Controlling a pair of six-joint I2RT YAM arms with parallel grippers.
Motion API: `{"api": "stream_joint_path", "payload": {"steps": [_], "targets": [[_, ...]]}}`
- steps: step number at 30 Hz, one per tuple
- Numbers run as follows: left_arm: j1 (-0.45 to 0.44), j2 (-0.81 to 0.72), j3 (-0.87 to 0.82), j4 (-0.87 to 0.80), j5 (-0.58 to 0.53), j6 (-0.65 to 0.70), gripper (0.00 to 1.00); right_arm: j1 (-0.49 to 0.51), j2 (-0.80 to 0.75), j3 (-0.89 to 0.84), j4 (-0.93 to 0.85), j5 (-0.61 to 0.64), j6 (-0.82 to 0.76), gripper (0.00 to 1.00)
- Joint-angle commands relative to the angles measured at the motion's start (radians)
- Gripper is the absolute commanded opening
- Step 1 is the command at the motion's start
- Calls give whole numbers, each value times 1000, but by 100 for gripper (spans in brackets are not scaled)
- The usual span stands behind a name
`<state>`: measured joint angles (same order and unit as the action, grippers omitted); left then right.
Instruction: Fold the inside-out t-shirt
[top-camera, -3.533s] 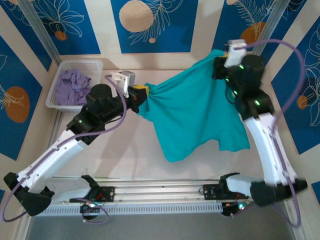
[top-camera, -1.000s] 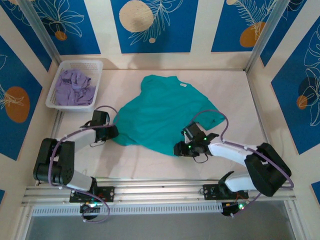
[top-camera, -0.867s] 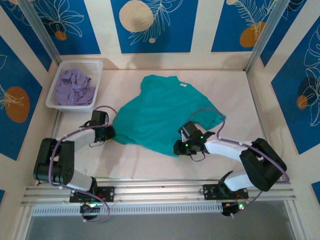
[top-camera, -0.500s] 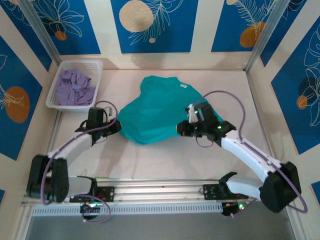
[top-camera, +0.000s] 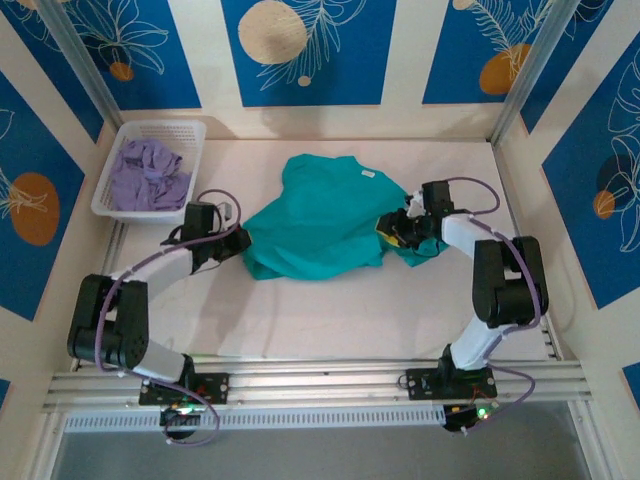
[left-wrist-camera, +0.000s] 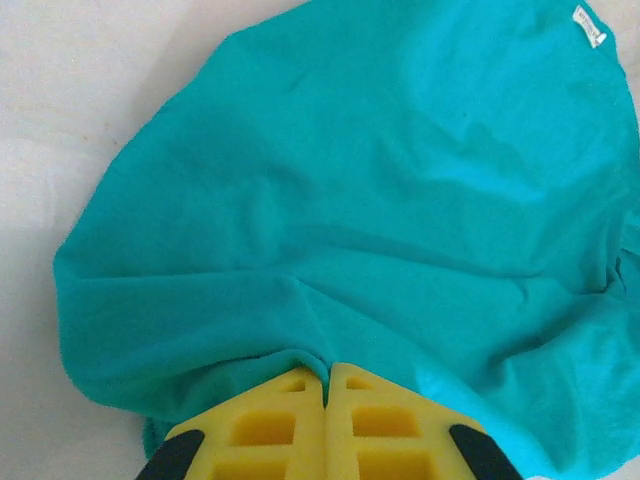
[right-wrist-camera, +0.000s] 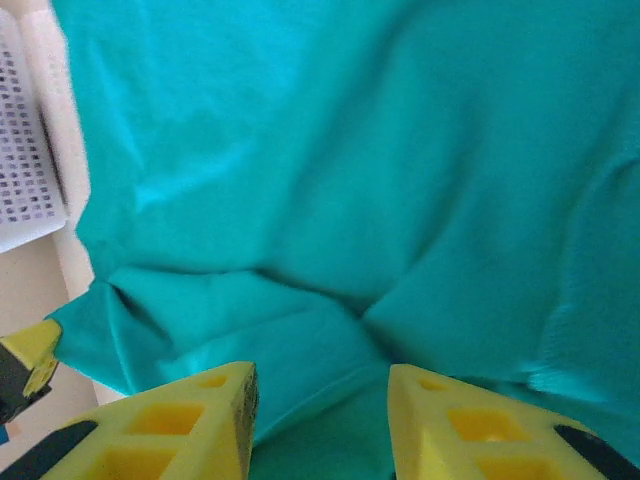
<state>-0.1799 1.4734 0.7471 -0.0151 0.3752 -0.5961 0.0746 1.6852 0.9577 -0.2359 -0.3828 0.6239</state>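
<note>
Risk 1: the right gripper (top-camera: 392, 228) has its jaws apart, with the shirt (top-camera: 320, 225) bunched loosely between the fingers and nothing pinched. If the arms pull now, only one side travels, and the cloth will probably drag into a skewed heap rather than a flat fold.

Risk 2: the left gripper (top-camera: 236, 240) is clenched on a thin pinch at the shirt's left edge. The left wrist view shows the pads meeting on a puckered ridge. I cannot tell how many layers are caught, so a lift could bring up both layers or shed one.

Risk 3: the shirt is rumpled, with its near hem curled under, and any crease made on it may set crooked.

Shirt position: mid desk (top-camera: 300, 320), tag (top-camera: 366, 174) up near the far edge, well apart from the basket (top-camera: 118, 205).

Pose, left arm: elbow back near the base, forearm running low along the desk to the shirt's left edge.

Pose, right arm: folded tight, elbow high at the right, wrist turned inward over the shirt's right side and low on the cloth.
</note>
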Motion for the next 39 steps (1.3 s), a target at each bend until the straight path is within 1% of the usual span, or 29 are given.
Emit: {"api": "stream_joint_path", "payload": {"steps": [1,7,9,11,12,17,19,23,27,32,39], "targets": [[-6,-19,6,29,22,-1,0,1,-78,-74,18,-36,-44,43],[-5,-40,0,1,-6,25,0,21,-314,-303,12,83,-64,48],[-4,-45,-2,-1,-13,27,0,27,-363,-348,15,104,-61,50],[-4,-45,-2,-2,-14,28,0,30,-377,-378,27,138,-48,50],[-4,-44,-2,0,-17,30,0,32,-372,-384,37,142,-42,48],[-4,-36,-2,3,-13,31,0,47,-282,-374,51,166,-15,32],[-5,-35,-3,3,-15,34,0,65,-253,-358,39,185,-20,29],[-5,-33,-8,7,-16,37,0,106,-245,-339,31,230,-24,30],[-3,-26,-9,13,-9,35,0,118,-222,-324,51,200,-32,35],[-4,-31,-12,10,-9,41,0,148,-174,-267,17,224,-75,38],[-4,-35,-18,6,-12,48,0,176,-95,-187,-7,206,-122,41]]}}
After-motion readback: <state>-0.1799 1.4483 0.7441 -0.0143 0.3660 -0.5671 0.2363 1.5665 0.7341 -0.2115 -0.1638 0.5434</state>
